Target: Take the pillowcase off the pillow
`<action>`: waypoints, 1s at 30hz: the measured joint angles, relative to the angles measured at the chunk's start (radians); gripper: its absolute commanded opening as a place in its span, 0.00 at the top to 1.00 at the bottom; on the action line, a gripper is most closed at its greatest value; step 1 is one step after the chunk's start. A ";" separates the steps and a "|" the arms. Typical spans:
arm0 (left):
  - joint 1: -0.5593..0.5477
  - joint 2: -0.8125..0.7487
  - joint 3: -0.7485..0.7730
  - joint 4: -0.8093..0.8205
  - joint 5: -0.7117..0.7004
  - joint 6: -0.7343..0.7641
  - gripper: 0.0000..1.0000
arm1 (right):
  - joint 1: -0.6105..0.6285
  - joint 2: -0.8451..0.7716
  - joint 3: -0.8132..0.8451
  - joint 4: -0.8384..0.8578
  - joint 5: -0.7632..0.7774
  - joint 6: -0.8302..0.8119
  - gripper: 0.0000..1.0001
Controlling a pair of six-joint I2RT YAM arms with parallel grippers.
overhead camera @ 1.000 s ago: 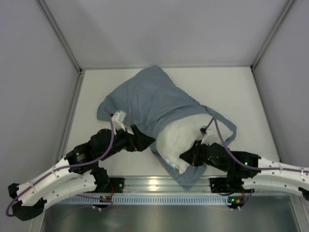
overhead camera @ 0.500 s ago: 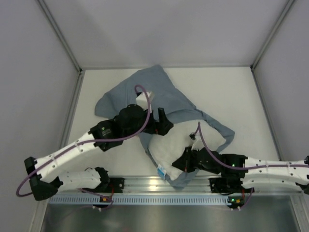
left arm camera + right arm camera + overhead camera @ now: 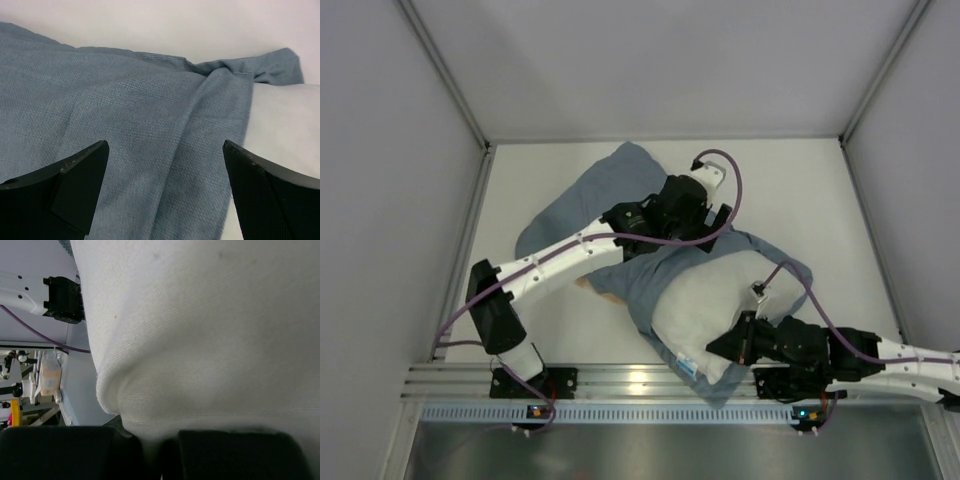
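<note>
Blue-grey pillowcase (image 3: pixel 620 215) covers the pillow's (image 3: pixel 705 300) far end only. Left gripper (image 3: pixel 164 146) hangs wide open above that cloth; it should pinch the cloth alone and draw it away from the pillow while right gripper (image 3: pixel 167 440), clamped on the pillow's near corner, anchors it.

The right hand (image 3: pixel 161 449) pinches a fold of the white pillow (image 3: pixel 210 330), which fills the view.

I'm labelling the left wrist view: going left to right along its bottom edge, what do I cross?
One finger of the left gripper → the pillowcase → the gripper's other finger.
</note>
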 measured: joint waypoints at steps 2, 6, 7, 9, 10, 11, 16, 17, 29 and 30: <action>0.000 0.056 0.032 -0.005 -0.013 0.031 0.01 | 0.000 -0.011 0.000 -0.018 0.002 0.002 1.00; 0.001 0.154 0.072 -0.018 -0.022 0.072 0.01 | 0.000 -0.014 0.000 -0.032 0.003 0.002 1.00; 0.001 0.173 0.078 -0.022 -0.023 0.080 0.01 | 0.000 -0.014 0.000 -0.033 0.003 0.002 1.00; 0.001 0.203 0.087 -0.033 -0.023 0.091 0.03 | 0.000 -0.014 0.000 -0.034 0.003 0.002 1.00; 0.001 0.218 0.092 -0.038 -0.022 0.095 0.07 | 0.000 -0.014 0.000 -0.034 0.003 0.002 1.00; 0.001 0.232 0.096 -0.039 -0.022 0.099 0.14 | 0.000 -0.014 0.000 -0.034 0.003 0.002 1.00; 0.009 0.303 0.141 -0.044 -0.040 0.101 1.00 | 0.000 -0.014 0.001 -0.035 0.006 0.002 1.00; 0.013 0.316 0.153 -0.048 -0.047 0.100 1.00 | 0.000 -0.014 0.002 -0.037 0.007 0.001 1.00; 0.410 0.320 0.129 -0.090 -0.064 -0.128 1.00 | 0.000 -0.084 0.090 -0.148 0.138 0.001 1.00; 0.445 0.300 0.098 -0.090 -0.050 -0.143 1.00 | 0.000 -0.090 0.112 -0.172 0.161 0.001 1.00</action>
